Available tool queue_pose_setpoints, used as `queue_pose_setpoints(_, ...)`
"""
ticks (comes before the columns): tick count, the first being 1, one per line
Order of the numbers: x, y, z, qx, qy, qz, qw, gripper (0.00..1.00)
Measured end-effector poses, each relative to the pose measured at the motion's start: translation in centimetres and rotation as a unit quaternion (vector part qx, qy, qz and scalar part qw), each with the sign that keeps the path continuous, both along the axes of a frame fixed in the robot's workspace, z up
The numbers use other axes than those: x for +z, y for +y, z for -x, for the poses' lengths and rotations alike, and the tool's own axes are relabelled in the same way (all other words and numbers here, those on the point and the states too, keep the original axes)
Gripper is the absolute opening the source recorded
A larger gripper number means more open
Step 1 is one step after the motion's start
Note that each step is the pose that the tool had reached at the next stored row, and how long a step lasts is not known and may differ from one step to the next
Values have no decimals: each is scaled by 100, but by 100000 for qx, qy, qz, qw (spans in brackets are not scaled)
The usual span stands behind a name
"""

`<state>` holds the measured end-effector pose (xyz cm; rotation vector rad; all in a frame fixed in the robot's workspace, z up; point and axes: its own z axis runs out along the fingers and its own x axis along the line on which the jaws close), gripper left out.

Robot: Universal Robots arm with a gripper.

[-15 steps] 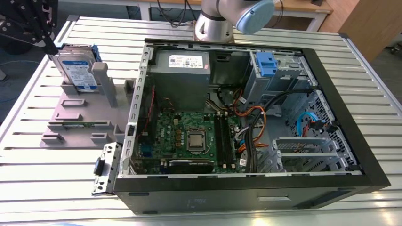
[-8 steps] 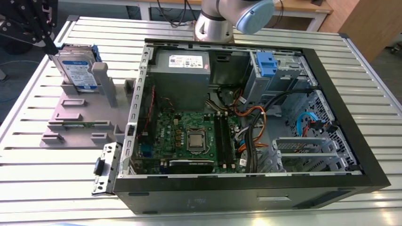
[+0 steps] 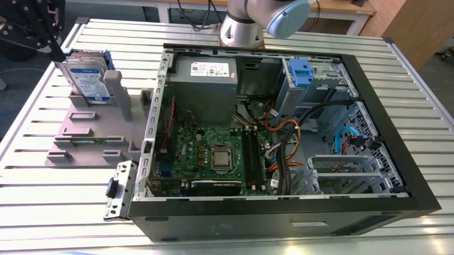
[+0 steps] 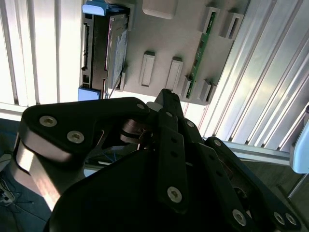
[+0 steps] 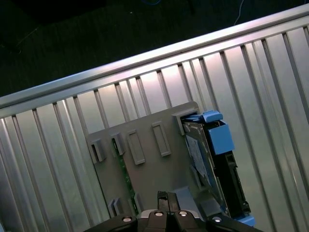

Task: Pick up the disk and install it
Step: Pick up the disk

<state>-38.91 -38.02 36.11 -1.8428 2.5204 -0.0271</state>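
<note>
Upright on its short end in the grey plastic stand (image 3: 85, 125), toward the far corner of the worktop (image 3: 42, 212) at the exterior view's left: the disk (image 3: 86, 78). Flat, rectangular, silver-grey metal, framed by a blue plastic carrier bracket (image 5: 219, 137). Faced with a white label (image 3: 92, 88) carrying a blue band; print too small to read. Not yet gripped.

Near the disk, over the stand: the black gripper (image 4: 166, 94). Fingers (image 5: 160, 200) pressed together, closed on nothing, as seen in both wrist views. Matte black linkage bars dotted with bright screw heads.

Stand matte and blocky, with rectangular upright posts and slots; in one slot, a thin green circuit strip (image 3: 92, 141). Worktop of shiny ribbed aluminium, with long parallel grooves.

Beside the stand, on its side with the panel off: a black computer case (image 3: 284, 212). Inside, a green motherboard (image 3: 220, 154), a grey power supply box (image 3: 206, 90) with an unreadable white sticker, a silver drive cage (image 3: 301, 74) with a blue tab, and orange and black cable bundles (image 3: 284, 143).
</note>
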Motion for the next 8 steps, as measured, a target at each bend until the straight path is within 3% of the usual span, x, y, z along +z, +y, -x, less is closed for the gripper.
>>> queue_pose_setpoints(8,0,0,0,230,0,2,100000,11)
